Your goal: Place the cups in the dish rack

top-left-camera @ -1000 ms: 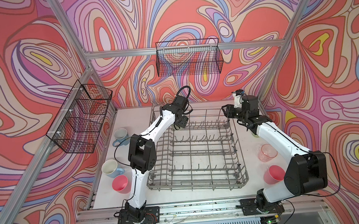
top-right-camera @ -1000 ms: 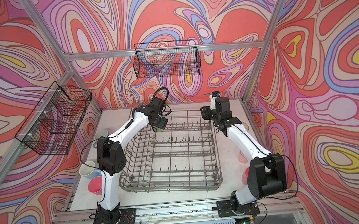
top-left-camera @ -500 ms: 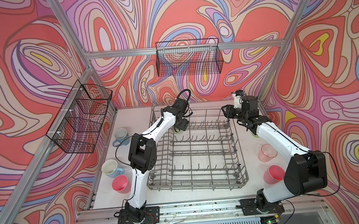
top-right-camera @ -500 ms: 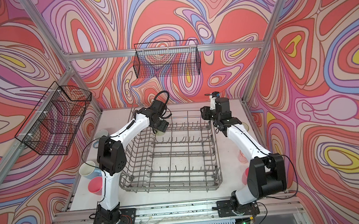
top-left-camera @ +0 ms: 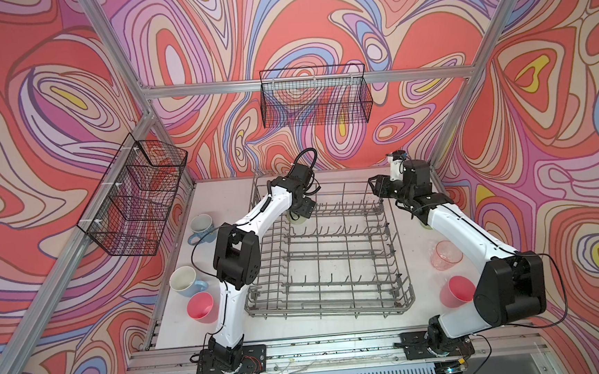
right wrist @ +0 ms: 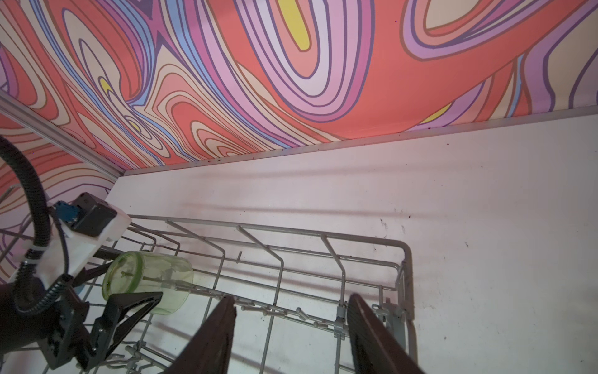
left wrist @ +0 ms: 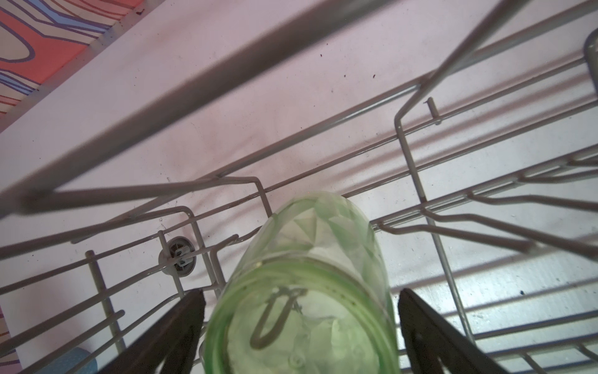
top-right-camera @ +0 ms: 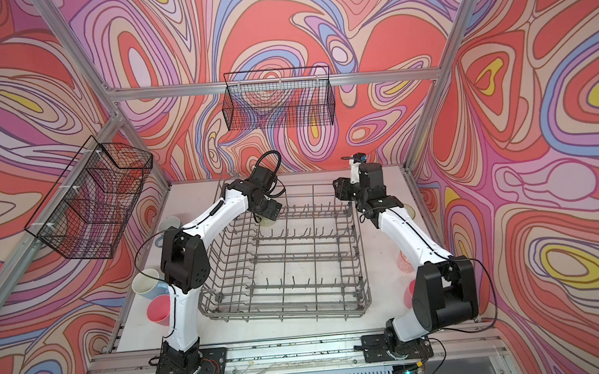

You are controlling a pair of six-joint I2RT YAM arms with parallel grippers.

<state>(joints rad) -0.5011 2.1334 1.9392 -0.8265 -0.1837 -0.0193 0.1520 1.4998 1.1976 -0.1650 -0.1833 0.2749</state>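
The grey wire dish rack (top-left-camera: 328,307) fills the middle of the table. A yellow-green tumbler (left wrist: 310,285) rests mouth-down over tines in its far left corner. My left gripper (left wrist: 301,291) is open, one finger on each side of the tumbler (top-left-camera: 298,219), with a thin gap at each. My right gripper (right wrist: 291,301) is open and empty above the rack's far right corner (top-left-camera: 377,189). Two blue mugs (top-left-camera: 201,226) (top-left-camera: 185,282) and a pink cup (top-left-camera: 201,306) stand left of the rack. On its right are a translucent pink tumbler (top-left-camera: 445,255), a pink cup (top-left-camera: 455,292) and a yellow-green tumbler (top-right-camera: 409,211).
Black wire mesh baskets hang on the back wall (top-left-camera: 315,100) and the left wall (top-left-camera: 136,195). Aluminium frame posts stand at the table's corners. The right arm's forearm (top-left-camera: 463,227) crosses over the cups on the right side.
My left gripper lowered the yellow-green tumbler onto the rack's tines and its jaws spread off it. The right jaws also opened wider; that arm barely moved.
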